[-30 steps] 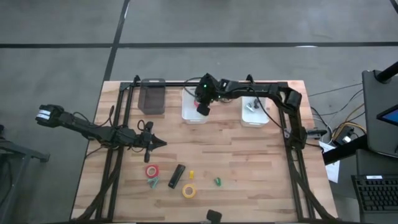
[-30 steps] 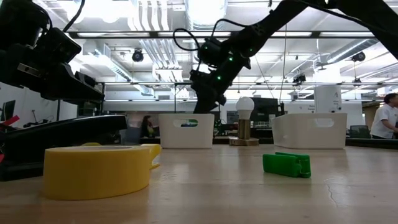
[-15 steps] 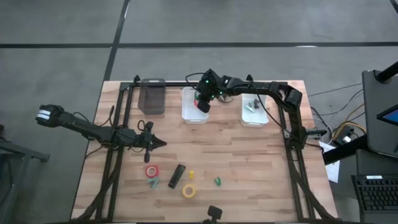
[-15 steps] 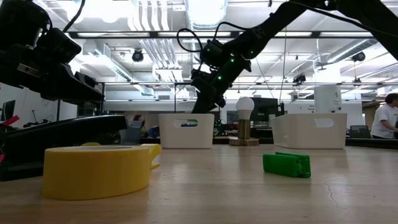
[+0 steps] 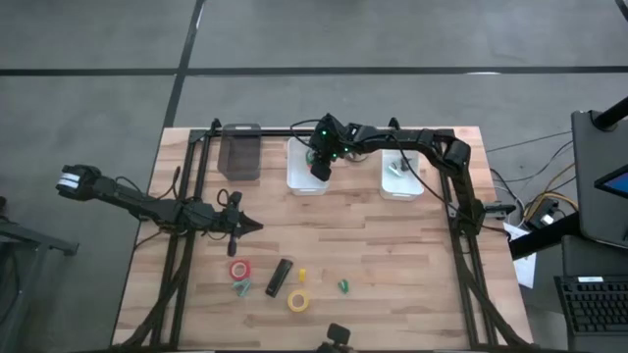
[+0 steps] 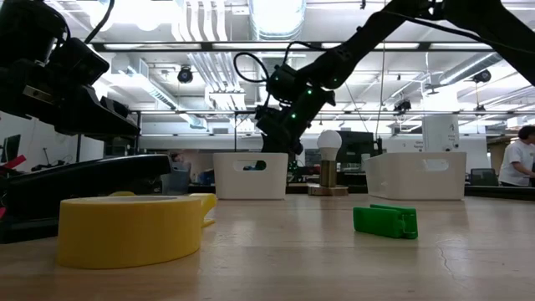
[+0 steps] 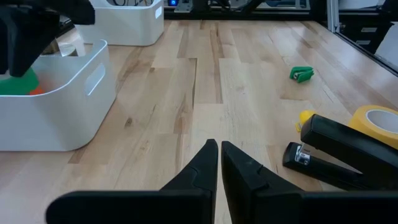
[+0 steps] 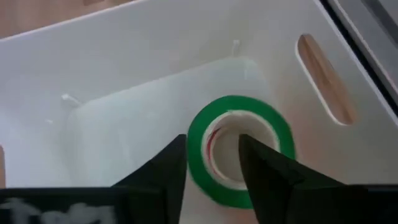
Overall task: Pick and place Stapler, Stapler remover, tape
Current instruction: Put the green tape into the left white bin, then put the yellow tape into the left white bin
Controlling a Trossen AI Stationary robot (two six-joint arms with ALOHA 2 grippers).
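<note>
My right gripper (image 5: 321,165) (image 8: 212,163) hangs open over the middle white bin (image 5: 306,178), fingers pointing down into it. The green tape roll (image 8: 239,149) lies in that bin just below the fingertips, with something red showing through its open centre. My left gripper (image 5: 241,226) (image 7: 219,155) is shut and waits above bare table left of centre. On the near part of the table lie the black stapler (image 5: 279,277) (image 7: 348,163), the red tape (image 5: 239,269), the yellow tape (image 5: 298,301) (image 6: 134,230) and a small green piece (image 5: 343,286) (image 6: 384,221).
A dark bin (image 5: 240,155) stands left of the middle bin, and a second white bin (image 5: 400,176) with small items stands to its right. A teal piece (image 5: 241,287) and a small yellow piece (image 5: 302,275) lie near the stapler. People stand in the room beyond.
My right gripper has moved down toward the middle white bin, its fingertips now at the bin's rim in the low view. The left arm and the things on the table have stayed still.
</note>
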